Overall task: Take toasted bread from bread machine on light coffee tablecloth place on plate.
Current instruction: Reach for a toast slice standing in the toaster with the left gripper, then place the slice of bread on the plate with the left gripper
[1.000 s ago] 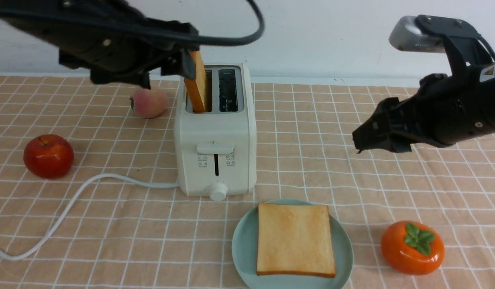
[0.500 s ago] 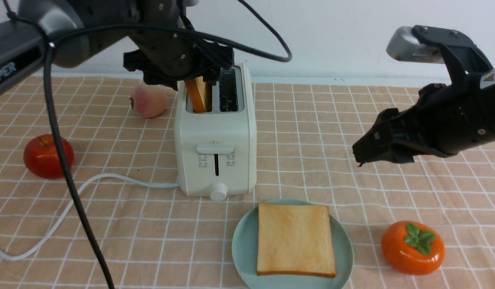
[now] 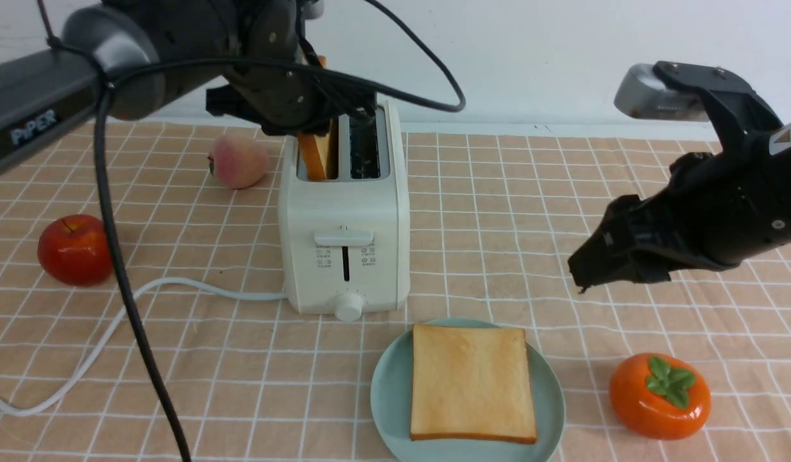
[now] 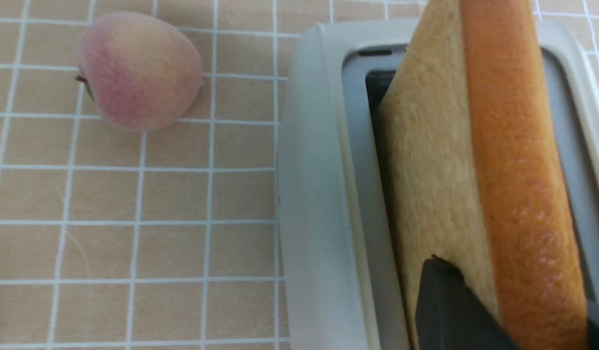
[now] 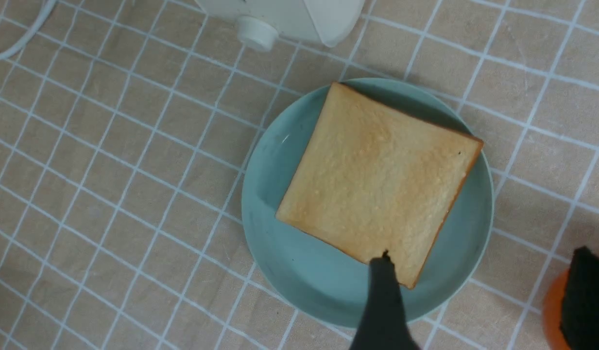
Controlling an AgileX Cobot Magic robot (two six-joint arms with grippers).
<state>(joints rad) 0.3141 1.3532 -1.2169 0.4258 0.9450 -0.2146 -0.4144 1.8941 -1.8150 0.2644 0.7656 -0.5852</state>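
Tightly inside left pincer (image 4: 513, 291), toasted bread (image 4: 474, 160), standing in bread machine (image 4: 318, 204)

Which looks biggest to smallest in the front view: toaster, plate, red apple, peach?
1. Toaster and plate, too close to rank: toaster taller, plate wider and nearer.
2. Red apple.
3. Peach, though it sits farther back.

The light coffee tablecloth (image 3: 498, 212) lies spread out, faintly wrinkled. On it stand the bread machine (image 3: 344, 237), its white cord (image 3: 113, 327) trailing left, and the plate (image 3: 385, 391) just in front. A peach (image 3: 238, 162), red apple (image 3: 76, 249) and orange persimmon (image 3: 659, 396) lie around them.
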